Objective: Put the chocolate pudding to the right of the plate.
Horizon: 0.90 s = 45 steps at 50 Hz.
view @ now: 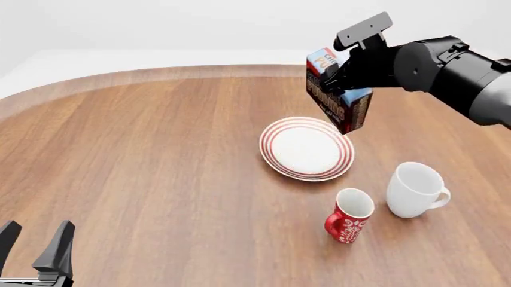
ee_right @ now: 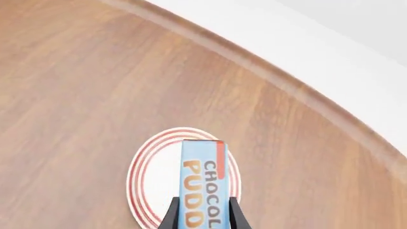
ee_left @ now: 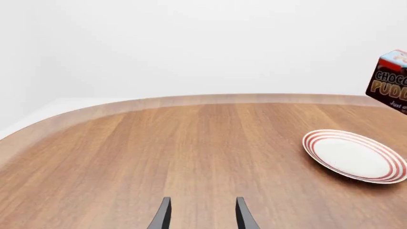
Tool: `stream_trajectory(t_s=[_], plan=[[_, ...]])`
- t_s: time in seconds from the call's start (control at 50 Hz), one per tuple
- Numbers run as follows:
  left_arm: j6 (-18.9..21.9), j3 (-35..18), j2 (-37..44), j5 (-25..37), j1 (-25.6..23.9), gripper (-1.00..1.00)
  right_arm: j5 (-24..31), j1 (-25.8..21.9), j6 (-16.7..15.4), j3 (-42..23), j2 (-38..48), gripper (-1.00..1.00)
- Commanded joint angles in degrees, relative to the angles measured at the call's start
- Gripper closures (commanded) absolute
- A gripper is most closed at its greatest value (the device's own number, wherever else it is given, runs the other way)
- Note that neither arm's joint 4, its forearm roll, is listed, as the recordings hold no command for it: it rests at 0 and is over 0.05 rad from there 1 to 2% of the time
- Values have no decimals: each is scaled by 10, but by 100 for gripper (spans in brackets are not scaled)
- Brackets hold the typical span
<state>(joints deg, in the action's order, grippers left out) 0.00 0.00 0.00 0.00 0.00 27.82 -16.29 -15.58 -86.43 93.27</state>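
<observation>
Pudding box aloft, not yet past the plate.

Your left gripper (view: 36,244) sits idle at the near left, jaws spread and holding nothing, well clear of the work. Centre table, the plate (view: 307,148) lies flat and bare. Your right gripper (view: 339,75) has its jaws closed on the chocolate pudding (view: 339,95), carrying it tilted in the air over the plate's far right rim, presumably lifted to clear that rim on the way across. Right of the plate, nearer you, stand a red mug (view: 349,215) and a white mug (view: 415,189); the landing spot probably lies beyond them. The wooden table (view: 143,155) is rounded, before plain white walls.
</observation>
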Motion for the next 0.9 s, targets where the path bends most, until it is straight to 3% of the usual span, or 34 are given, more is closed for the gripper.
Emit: stream_trajectory(t_s=[0.02,0.12,0.18,0.58,0.62,0.9], plan=[[0,0,0,0,0,-100,-3,44,5,-15,30,100],[0,0,0,0,0,-100,-9,71,-5,-20,53,100],[0,0,0,0,0,-100,-35,116,-42,4,44,100],[0,0,0,0,0,-100,-104,220,-52,51,99,100],[0,0,0,0,0,-100,-130,239,-70,67,98,100],[0,0,0,0,0,-100,-168,248,-66,52,158,100]])
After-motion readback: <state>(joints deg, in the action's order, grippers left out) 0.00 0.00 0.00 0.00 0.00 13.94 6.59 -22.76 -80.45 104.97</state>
